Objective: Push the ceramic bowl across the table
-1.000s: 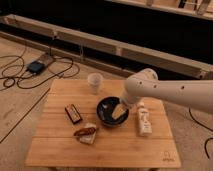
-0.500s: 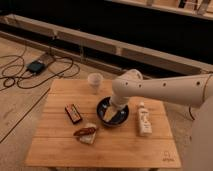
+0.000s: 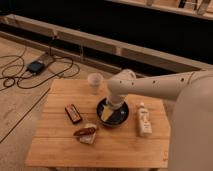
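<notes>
Your gripper [image 3: 108,109] still above the ceramic bowl [image 3: 120,119], its grip you cannot tell, open wood toward the table [image 3: 122,147] near edge, cup [image 3: 94,81] close behind.

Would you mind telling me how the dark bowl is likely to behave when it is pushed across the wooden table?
The ceramic bowl looks wide and shallow, so it should probably slide rather than tip. Its glossy surface may let the gripper, still above it, slip. The table looks flat, likely offering little drag.
</notes>
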Robot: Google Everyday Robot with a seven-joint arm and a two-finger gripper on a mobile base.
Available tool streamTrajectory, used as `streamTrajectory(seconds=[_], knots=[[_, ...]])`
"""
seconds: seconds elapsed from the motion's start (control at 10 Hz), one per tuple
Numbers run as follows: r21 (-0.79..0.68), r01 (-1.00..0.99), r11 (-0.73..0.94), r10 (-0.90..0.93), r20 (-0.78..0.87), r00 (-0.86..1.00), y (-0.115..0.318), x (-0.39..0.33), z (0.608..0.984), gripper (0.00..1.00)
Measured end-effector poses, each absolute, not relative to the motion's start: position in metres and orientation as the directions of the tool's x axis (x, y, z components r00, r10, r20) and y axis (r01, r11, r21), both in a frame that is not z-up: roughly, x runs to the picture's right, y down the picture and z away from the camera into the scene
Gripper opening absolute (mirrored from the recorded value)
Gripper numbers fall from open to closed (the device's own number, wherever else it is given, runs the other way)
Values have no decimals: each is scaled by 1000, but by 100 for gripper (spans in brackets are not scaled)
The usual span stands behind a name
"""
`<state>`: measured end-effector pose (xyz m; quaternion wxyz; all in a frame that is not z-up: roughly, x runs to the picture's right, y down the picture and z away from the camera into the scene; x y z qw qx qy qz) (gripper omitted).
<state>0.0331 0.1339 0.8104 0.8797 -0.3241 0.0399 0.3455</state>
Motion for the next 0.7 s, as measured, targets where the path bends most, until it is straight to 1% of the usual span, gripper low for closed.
streamTrajectory(seconds=[0.7], knots=[[-558, -639, 529, 568, -327, 755, 134, 28, 855, 80]])
